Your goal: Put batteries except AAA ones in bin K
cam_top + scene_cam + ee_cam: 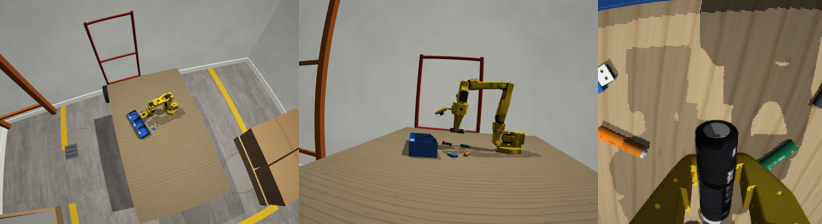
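Black battery, rigid, smooth, light and likely slippery, is clamped at mid-body in the closed gripper, raised above the table; the blue bin lies toward 9 o'clock in the exterior view; keep the hold centred on the cylinder

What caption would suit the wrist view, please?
Gripper shut on black battery, above orange battery and green battery.
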Controlling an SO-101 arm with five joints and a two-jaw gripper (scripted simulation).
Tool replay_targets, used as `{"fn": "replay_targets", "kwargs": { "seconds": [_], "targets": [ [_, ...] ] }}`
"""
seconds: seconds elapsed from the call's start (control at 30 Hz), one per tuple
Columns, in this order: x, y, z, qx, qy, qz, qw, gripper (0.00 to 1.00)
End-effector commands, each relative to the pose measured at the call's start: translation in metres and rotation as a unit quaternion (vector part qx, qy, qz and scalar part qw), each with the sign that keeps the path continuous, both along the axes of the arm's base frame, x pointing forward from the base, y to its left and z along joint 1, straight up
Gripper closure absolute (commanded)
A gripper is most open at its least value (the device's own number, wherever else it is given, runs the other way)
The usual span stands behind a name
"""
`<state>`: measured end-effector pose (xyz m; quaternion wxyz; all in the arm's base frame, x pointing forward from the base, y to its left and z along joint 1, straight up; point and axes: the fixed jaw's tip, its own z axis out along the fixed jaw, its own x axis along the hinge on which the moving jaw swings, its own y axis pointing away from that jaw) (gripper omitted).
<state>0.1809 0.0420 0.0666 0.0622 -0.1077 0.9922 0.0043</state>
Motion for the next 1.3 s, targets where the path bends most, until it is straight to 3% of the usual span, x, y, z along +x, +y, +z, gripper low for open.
{"fn": "replay_targets", "kwargs": {
  "seconds": [0.0,0.13,0.37,0.53,0.6,0.7,0.8,1.27],
  "targets": [
    [0.033,-0.009,0.016,0.008,-0.062,-0.026,0.998,1.0],
    [0.046,-0.018,0.021,0.009,-0.084,-0.044,0.995,1.0],
    [0.056,-0.022,0.022,0.01,-0.099,-0.055,0.994,1.0],
    [0.092,-0.035,0.024,0.015,-0.154,-0.096,0.983,1.0],
    [0.092,-0.035,0.024,0.015,-0.154,-0.096,0.983,1.0],
    [0.115,-0.047,0.025,0.018,-0.192,-0.123,0.974,1.0],
    [0.128,-0.054,0.025,0.019,-0.214,-0.139,0.967,1.0],
    [0.13,-0.056,0.025,0.02,-0.219,-0.142,0.965,1.0]
  ]
}}
